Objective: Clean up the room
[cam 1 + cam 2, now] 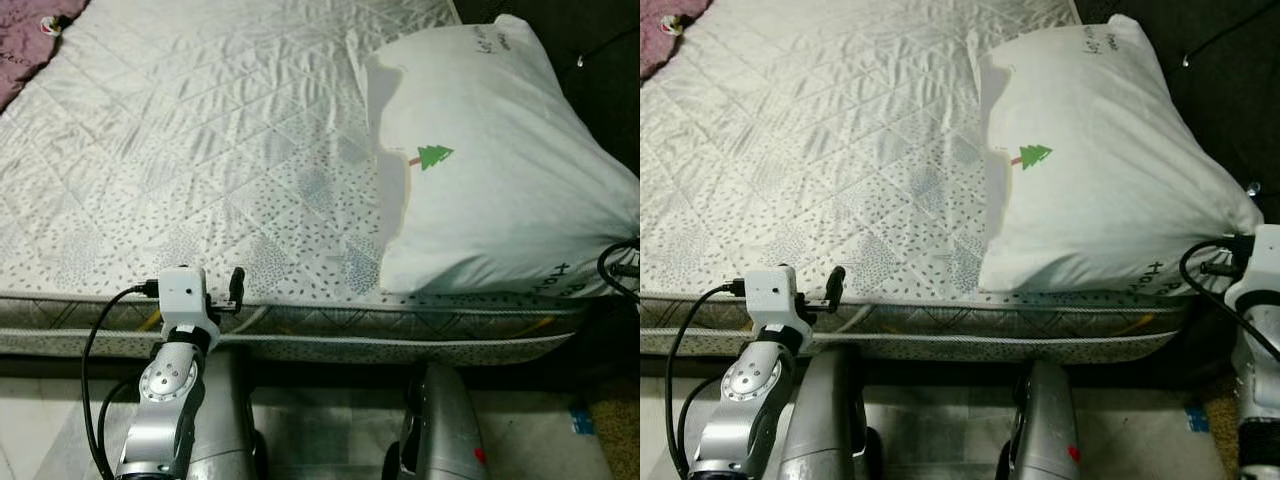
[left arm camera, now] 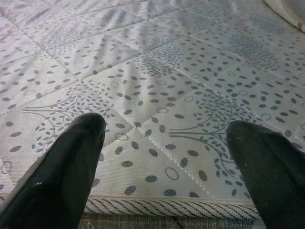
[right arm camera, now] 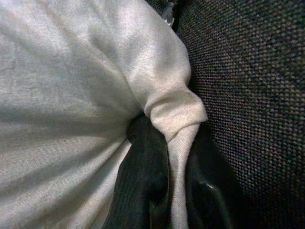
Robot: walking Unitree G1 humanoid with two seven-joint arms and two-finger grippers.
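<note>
White cotton is bunched between the two black fingers (image 3: 143,181) of the right hand (image 3: 174,191), which is closed tight on a twisted corner of the pillow (image 1: 1090,170). That pillow, printed with a small green tree (image 1: 1033,155), lies on the bed (image 1: 200,130) at its right side, its pinched corner at the pillow's right end, just beside the dark woven surface (image 3: 248,95) that runs along that side of the bed. The left hand (image 2: 164,162) hovers at the bed's front edge, well apart from the pillow, its fingers spread wide over the quilted, leaf-patterned cover and gripping nothing. At the bed's far left corner lies a purple blanket (image 1: 30,40). The hold looks thin: only a fold of cover is caught, not the stuffing, so a quick pull could let the cloth slide out, or drag the cover while the filling stays behind. Any swing toward the dark surface could also snag the corner against it.
</note>
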